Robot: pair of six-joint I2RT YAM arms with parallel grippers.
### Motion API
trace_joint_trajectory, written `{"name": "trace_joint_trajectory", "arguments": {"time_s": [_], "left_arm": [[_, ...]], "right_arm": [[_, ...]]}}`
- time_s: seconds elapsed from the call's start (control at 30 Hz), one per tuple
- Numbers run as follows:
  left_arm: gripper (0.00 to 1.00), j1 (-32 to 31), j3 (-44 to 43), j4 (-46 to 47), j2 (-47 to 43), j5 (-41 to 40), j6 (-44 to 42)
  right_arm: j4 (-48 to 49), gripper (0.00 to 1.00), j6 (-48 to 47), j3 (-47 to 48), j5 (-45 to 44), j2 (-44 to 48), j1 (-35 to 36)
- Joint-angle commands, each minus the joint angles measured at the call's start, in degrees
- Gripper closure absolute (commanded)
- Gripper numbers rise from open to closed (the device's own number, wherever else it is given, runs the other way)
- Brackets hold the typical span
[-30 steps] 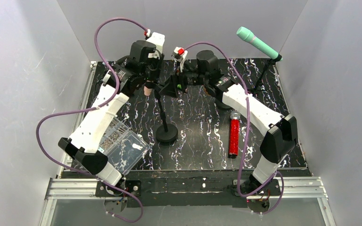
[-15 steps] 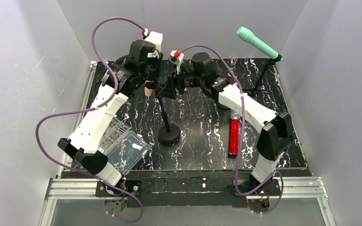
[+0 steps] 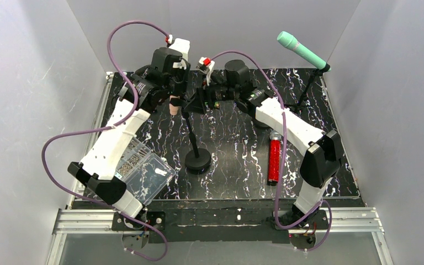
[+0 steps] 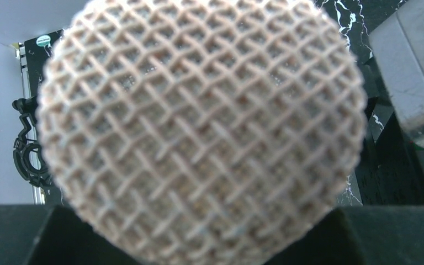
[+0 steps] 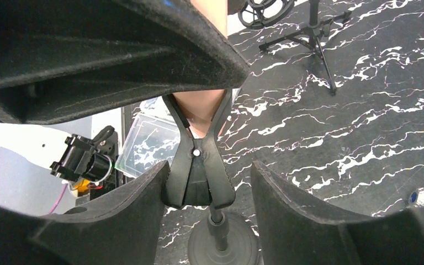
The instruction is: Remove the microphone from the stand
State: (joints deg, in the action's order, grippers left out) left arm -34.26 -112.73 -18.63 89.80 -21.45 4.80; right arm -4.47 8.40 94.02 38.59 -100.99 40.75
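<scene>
left fingers clamped on beige microphone; mesh head fills left wrist view. microphone body seated in clip atop stand, mid-surface. right fingers partly open, straddling clip on both sides, gripping nothing; cannot tell whether either pad touches it.

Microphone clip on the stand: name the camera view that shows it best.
Right wrist: the clip fills the centre, pinching the pink microphone above the stand. Top external shows it tiny and largely hidden. Left wrist shows only the microphone's mesh head.
</scene>
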Motion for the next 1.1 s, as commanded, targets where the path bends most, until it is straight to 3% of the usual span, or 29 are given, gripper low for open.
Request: {"name": "trace_joint_trajectory", "arguments": {"time_s": [0.0, 0.13, 0.57, 0.77, 0.9, 1.07], "left_arm": [[1.0, -0.32, -3.9, 1.06, -0.98, -0.45, 1.55], [1.0, -0.28, -4.61, 1.05, -0.6, -0.26, 1.75], [1.0, -0.29, -4.61, 0.03, -0.11, 0.27, 3.07], [1.0, -0.28, -4.86, 0.1, -0.06, 0.36, 2.84], [1.0, -0.28, -4.63, 0.32, -0.01, 0.48, 2.2], [1.0, -0.4, -3.98, 0.26, -0.13, 2.57, 1.82]], "right_arm": [[1.22, 0.39, -0.31, 2.75, 1.57, 0.49, 0.47], [1.06, 0.43, -0.31, 2.66, 2.4, 0.03, 0.63], [-0.28, 0.44, -1.57, 4.45, 2.25, -0.7, 0.9], [-0.95, 0.69, -2.47, 4.19, 2.78, -0.66, 0.86], [-2.28, 0.98, -4.6, 3.81, 1.8, -0.1, 0.91], [-6.49, 0.99, -9.96, 5.45, -1.06, 1.11, 0.98]]}}
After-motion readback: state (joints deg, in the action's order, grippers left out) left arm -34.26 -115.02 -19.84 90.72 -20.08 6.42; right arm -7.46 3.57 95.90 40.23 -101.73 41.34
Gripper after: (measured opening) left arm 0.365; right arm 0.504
